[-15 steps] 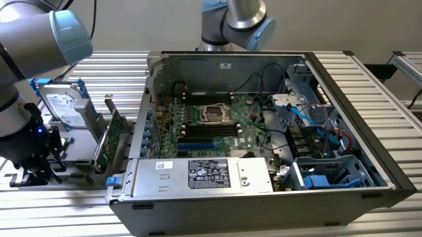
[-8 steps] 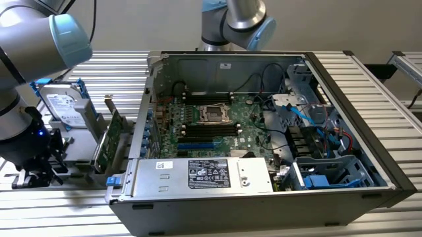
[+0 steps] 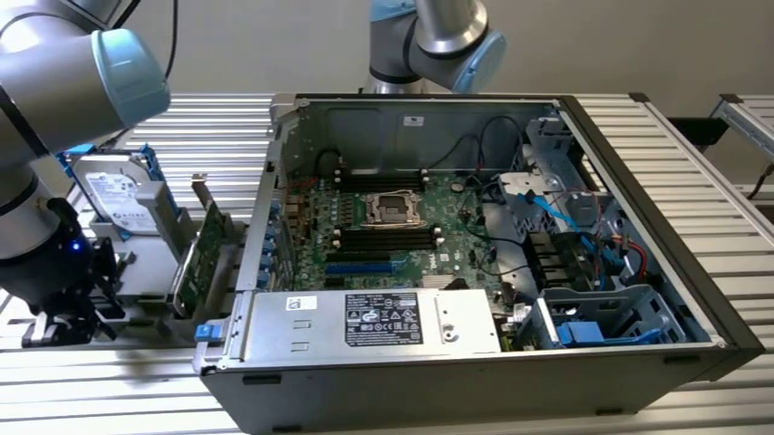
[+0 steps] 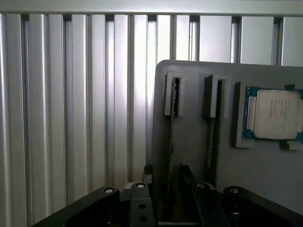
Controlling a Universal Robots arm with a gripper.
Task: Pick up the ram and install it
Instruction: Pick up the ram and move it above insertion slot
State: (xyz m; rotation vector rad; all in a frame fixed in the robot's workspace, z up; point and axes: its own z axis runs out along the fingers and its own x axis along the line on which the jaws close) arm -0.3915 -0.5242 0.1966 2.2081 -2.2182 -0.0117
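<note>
Gripper (image 4: pixel 166 169) astride ram (image 4: pixel 172 142) in holder (image 4: pixel 191 94)

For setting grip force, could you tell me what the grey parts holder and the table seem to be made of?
The grey parts holder looks like matte plastic, perhaps printed: dull, even grey with moulded slots. The table looks like brushed aluminium: ribbed silver slats with soft glare.

A grey moulded holder block (image 4: pixel 189 142) lies directly beneath the jaws, with a silver-capped processor chip (image 4: pixel 277 113) seated nearby. An open grey computer case (image 3: pixel 459 394) stands right beside the holder on the ribbed aluminium tabletop (image 4: pixel 71 118).
</note>
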